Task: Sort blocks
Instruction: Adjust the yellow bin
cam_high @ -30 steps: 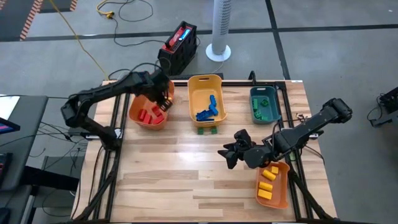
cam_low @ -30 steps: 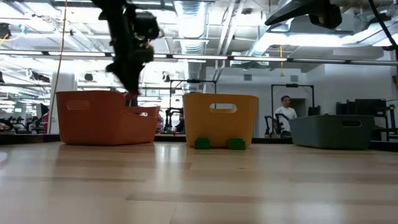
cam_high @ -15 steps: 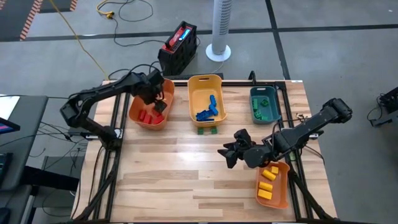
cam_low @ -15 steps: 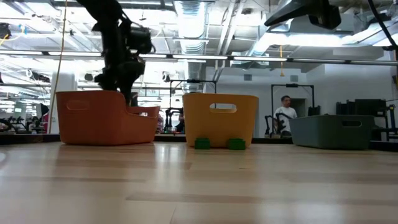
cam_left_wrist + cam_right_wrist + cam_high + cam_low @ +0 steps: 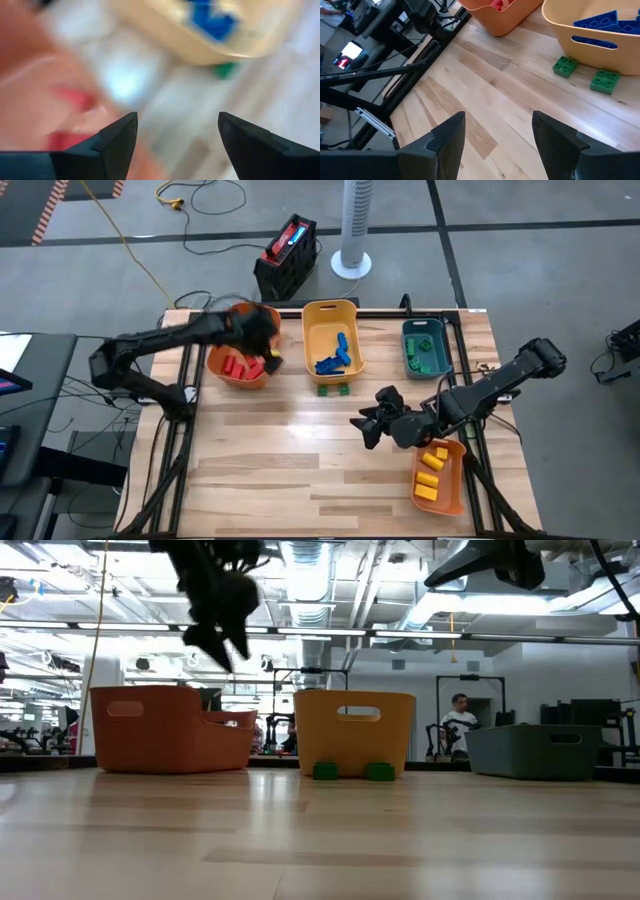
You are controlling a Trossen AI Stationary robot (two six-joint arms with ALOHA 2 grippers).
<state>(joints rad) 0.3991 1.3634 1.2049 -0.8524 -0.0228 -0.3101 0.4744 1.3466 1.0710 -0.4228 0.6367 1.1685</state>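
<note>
Blocks lie sorted by colour: red ones (image 5: 236, 365) in the orange bin (image 5: 222, 370), blue ones (image 5: 331, 360) in the yellow bin (image 5: 310, 315). The right wrist view shows the two green blocks (image 5: 565, 66) on the desk (image 5: 300, 450) at a slant, long sides skewed. Left gripper (image 5: 270, 358) hangs spread and empty over the orange bin's rim; right gripper (image 5: 366, 427) waits mid-desk, spread, empty.

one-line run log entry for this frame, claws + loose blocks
left claw: open, empty, over orange bin | right claw: open, empty, mid-table | two green blocks loose by yellow bin
</note>
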